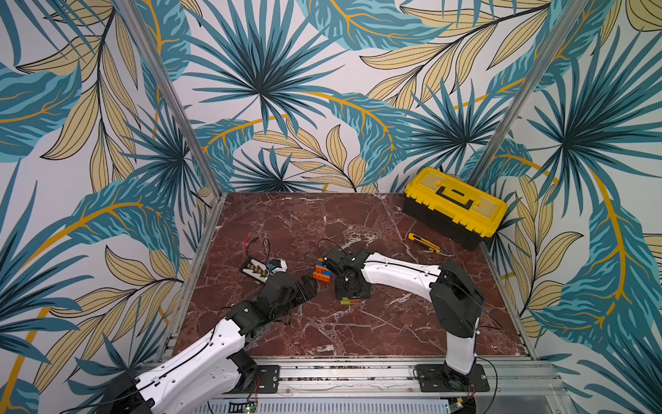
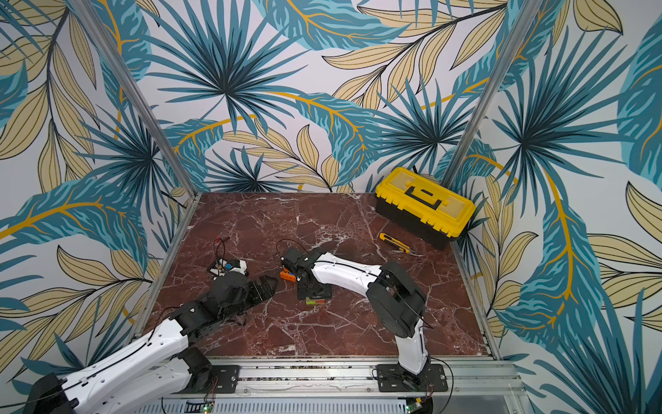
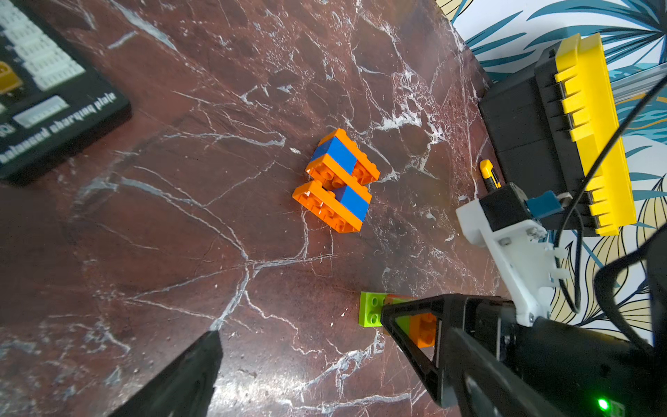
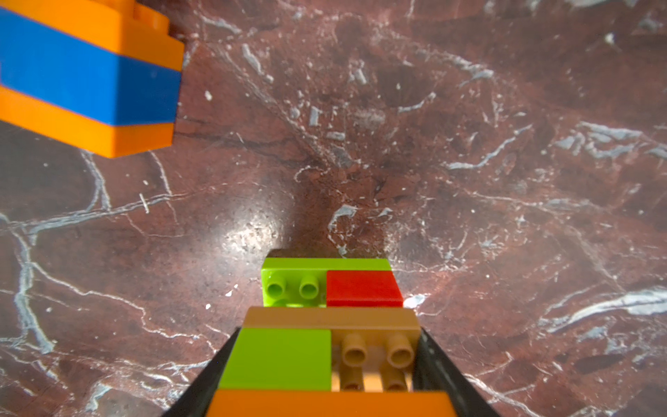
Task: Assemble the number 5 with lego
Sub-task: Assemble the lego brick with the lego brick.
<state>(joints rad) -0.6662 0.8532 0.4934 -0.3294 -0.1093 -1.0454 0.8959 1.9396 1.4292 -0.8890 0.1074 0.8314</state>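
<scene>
My left arm hid part of the black charging board (image 1: 255, 268) in both top views, and its yellow parts were too small to make out there. My left end effector (image 1: 311, 286) stood wide open with nothing between its fingers; its own wrist view showed only one finger (image 3: 187, 375) clearly. The orange-and-blue lego piece (image 3: 337, 180) lay on the worktop (image 1: 358, 333) just beyond that end effector, half covered by my right wrist from above.

My right end effector (image 4: 325, 364) pointed down and was clamped on the lime-and-red lego stack (image 4: 330, 285), near the orange-and-blue piece but apart from it. I could not tell whether the stack's lower end touched the worktop. From above, only a sliver of the stack showed under the fingers.

The worktop was glossy red-brown marble with white veins, edged by aluminium rails (image 1: 358, 372). Walls (image 1: 268, 89) papered with teal and tan palm leaves closed it in.

The bricks were shiny studded plastic. One piece had three orange oblongs stepped with two blue blocks between them. The other had lime and orange layers with a red square.

Further right lay a yellow-and-black utility knife (image 1: 424, 243). A black toolbox (image 1: 455, 206) with a ribbed yellow lid sat in the far right corner.
</scene>
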